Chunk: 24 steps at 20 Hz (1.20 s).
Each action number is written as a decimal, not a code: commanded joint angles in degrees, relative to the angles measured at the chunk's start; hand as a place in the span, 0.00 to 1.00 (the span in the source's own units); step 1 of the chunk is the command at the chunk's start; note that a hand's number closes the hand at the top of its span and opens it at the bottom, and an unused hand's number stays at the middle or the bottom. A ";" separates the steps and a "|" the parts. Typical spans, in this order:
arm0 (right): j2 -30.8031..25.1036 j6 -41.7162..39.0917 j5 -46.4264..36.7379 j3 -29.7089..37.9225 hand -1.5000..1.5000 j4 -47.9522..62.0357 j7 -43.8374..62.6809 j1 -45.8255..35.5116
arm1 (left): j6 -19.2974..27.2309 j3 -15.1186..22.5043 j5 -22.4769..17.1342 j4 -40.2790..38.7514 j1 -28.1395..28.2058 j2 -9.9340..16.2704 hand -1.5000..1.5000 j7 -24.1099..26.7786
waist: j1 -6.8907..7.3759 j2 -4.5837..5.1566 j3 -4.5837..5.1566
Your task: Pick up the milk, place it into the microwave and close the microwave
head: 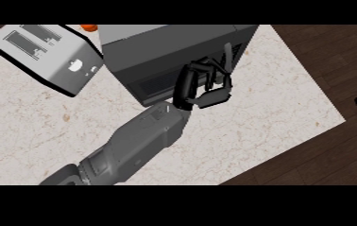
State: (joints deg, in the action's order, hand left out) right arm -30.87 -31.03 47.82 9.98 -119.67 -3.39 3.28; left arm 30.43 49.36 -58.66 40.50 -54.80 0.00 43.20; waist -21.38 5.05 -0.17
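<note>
hand (209,90) mid-frame, fingers relaxed and spread on microwave (167,55) front, likely pushing its door closed | milk unseen, presumably inside | toaster (49,57) upper left, out of the way

The microwave (164,55) is a dark grey box with a lighter grey top, standing at the back of the pale marbled tabletop (279,107). Its front faces down the view, turned slightly askew, its door shut or nearly so. The milk does not show.
</note>
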 commanded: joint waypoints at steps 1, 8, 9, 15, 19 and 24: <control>-0.08 -0.93 2.27 -0.47 0.00 -0.23 -0.14 -0.53 | -0.07 0.67 -0.01 -5.66 -3.62 0.00 1.00 -3.04 | -0.17 0.59 -0.10; -1.81 -2.21 4.66 -0.16 0.00 -0.31 0.73 -0.65 | 3.62 2.17 -1.93 -8.20 -2.87 0.00 1.00 -6.33 | 1.53 0.26 -0.01; -1.91 -2.25 5.11 0.15 0.00 -0.51 0.71 -0.33 | 3.15 2.30 -2.28 -8.64 -2.36 0.00 1.00 -6.51 | 1.90 0.16 0.03; -2.55 -1.62 5.76 1.15 0.00 -1.85 1.34 0.93 | 6.24 2.58 -4.55 -10.04 -0.95 -0.01 1.00 -7.06 | 4.12 -0.32 0.19; -3.01 -0.88 6.66 2.73 0.00 -2.54 1.55 1.92 | 4.33 3.35 -5.93 -9.92 0.62 -0.01 0.00 -6.12 | 5.31 -0.31 0.32; -3.36 -0.69 7.53 3.04 0.00 -3.68 2.41 3.92 | 4.14 3.90 -7.60 -9.99 -0.53 0.00 0.00 -6.80 | 5.94 -0.90 0.25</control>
